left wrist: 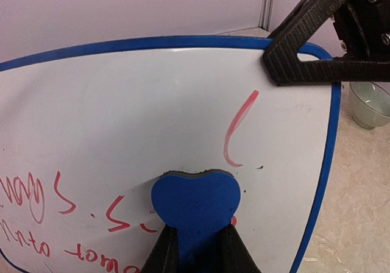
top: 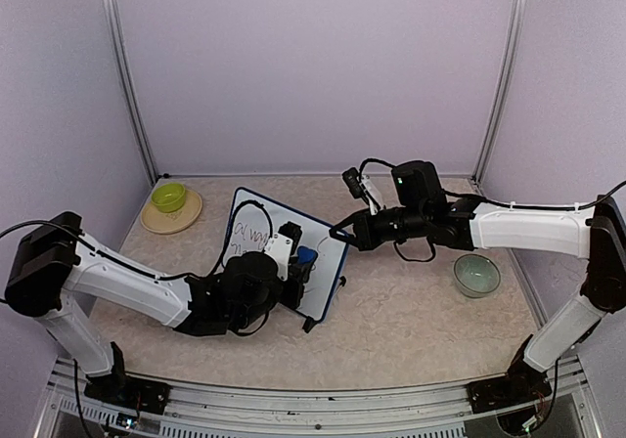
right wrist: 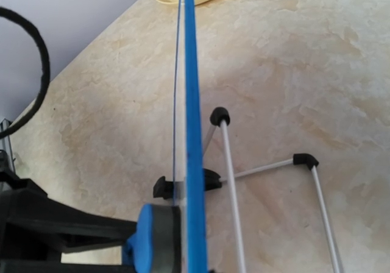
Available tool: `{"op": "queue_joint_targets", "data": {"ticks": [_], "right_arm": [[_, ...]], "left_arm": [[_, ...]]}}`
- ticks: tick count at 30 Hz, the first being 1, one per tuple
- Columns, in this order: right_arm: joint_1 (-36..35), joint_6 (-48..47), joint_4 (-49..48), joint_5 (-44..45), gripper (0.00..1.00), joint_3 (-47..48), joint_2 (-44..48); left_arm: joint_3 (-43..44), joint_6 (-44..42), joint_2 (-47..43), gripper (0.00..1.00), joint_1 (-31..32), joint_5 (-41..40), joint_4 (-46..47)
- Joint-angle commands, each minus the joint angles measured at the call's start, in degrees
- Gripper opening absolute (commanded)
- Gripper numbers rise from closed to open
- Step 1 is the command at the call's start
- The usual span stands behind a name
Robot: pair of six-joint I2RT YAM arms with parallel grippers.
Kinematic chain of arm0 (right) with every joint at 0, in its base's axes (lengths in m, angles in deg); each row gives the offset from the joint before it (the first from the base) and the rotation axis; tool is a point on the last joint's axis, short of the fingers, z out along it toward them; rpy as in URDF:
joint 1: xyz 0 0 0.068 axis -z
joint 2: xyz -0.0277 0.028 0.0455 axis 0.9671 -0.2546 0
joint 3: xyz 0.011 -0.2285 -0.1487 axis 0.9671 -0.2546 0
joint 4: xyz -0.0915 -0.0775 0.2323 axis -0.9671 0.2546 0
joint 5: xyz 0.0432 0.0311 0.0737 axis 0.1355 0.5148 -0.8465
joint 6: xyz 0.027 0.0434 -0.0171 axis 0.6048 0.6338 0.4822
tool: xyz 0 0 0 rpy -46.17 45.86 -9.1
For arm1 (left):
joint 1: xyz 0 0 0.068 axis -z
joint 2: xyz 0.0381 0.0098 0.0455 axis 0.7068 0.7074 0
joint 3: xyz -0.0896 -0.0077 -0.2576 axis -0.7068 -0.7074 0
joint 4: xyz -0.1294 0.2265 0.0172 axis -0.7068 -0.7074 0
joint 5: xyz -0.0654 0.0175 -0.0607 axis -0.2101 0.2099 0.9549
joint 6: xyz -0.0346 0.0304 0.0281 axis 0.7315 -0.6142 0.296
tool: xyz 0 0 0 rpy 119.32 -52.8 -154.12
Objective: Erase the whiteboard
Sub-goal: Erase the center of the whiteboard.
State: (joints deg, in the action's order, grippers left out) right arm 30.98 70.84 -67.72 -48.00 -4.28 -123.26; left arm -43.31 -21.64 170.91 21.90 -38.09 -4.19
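Near the middle of the table (top: 411, 311), the whiteboard (top: 252, 225) is propped at a tilt on its fold-out legs (right wrist: 227, 163), left of the glass bowl (top: 476, 275) and right of the yellow plate (top: 181, 218), on which a green bowl (top: 169, 197) is set. The blue eraser (left wrist: 195, 200) is clamped between the closed fingers of the left gripper (top: 303, 260) and is pressed flat against the board's face, just below a curved red stroke (left wrist: 237, 127). Red handwriting (left wrist: 36, 194) is seen across the lower left of the board. The board's upper right corner is pinched by the right gripper (top: 340, 231), its jaws closed on the thin blue frame (left wrist: 329, 163).
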Motion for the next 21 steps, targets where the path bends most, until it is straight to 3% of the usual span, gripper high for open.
{"op": "queue_joint_targets", "data": {"ticks": [1, 9, 21], "right_arm": [[-0.51, -0.13, 2.13, -2.98, 0.00, -0.50, -0.94], [-0.46, -0.26, 2.50, -2.77, 0.00, -0.50, -0.24], [-0.36, -0.18, 1.46, -3.74, 0.00, -0.24, -1.51]], "left_arm": [[5.60, -5.78, -0.54, 0.18, 0.08, -2.10, 1.18], [12.25, -7.41, 4.79, 0.17, -0.45, -1.15, -0.29], [0.69, 1.38, 0.81, 0.17, 0.31, -1.49, -3.27]]}}
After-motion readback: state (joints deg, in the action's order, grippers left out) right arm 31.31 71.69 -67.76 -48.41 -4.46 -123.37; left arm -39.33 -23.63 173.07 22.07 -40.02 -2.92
